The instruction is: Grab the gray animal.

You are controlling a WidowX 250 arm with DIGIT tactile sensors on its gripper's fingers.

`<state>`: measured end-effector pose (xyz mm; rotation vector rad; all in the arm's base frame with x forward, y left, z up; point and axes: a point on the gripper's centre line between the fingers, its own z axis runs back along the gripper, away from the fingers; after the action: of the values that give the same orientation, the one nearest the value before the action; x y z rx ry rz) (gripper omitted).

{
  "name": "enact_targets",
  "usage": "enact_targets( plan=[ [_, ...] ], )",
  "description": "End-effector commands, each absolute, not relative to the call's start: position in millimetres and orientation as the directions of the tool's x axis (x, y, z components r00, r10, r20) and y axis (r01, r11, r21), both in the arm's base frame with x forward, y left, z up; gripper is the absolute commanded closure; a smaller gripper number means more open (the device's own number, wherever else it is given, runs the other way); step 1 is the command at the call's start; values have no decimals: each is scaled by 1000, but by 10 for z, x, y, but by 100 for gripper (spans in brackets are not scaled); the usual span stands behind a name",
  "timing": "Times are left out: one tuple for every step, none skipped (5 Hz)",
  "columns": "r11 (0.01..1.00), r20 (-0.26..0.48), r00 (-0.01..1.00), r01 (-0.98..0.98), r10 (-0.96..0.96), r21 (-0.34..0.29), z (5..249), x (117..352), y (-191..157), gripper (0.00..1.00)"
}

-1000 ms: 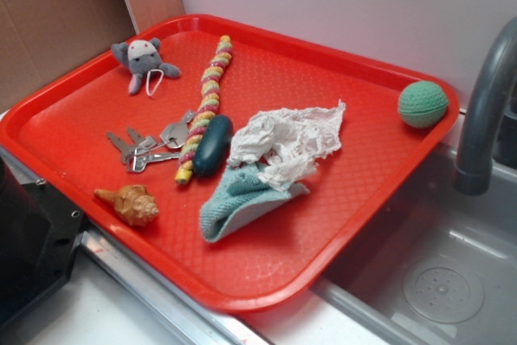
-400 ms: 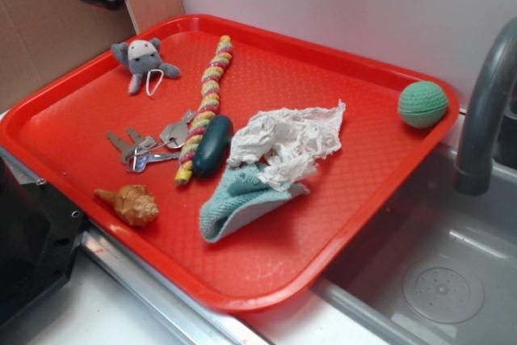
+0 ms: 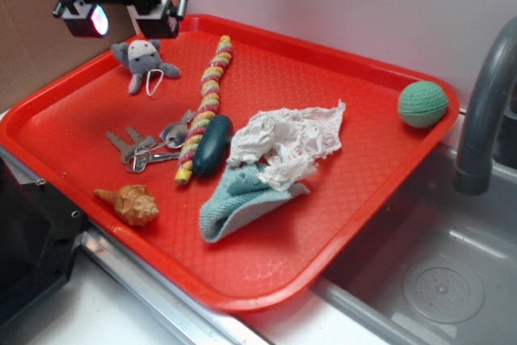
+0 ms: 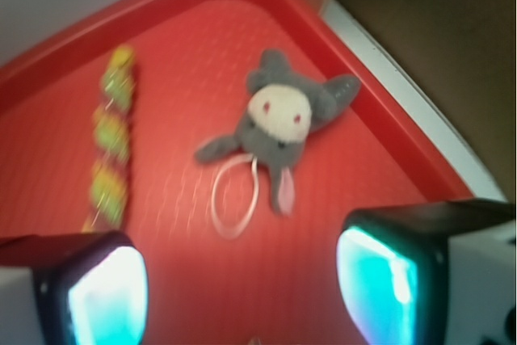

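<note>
Tool hovers above the tray's far left corner, pads spread apart.

The tool [image 3: 125, 18] holds nothing; the gray plush animal [image 3: 143, 60] lies flat on the red tray [image 3: 339, 224] just below and ahead, its loop [image 4: 234, 199] pointing toward the tool.

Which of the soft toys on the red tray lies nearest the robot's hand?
The gray animal with the white face, in the tray's far left corner. The hand hangs just above it; the striped rope lies further right and the green ball far off.
</note>
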<state>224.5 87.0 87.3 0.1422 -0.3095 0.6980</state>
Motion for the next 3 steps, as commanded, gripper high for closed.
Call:
enact_targets(
  plan=[
    [711,356,643,-697,678,-96,762,2536,1274,0],
    [695,324,641,-715,696,-78,671,2683,1417,0],
    [685,303,645,-727,702,-40,564,2687,1545,0]
  ],
)
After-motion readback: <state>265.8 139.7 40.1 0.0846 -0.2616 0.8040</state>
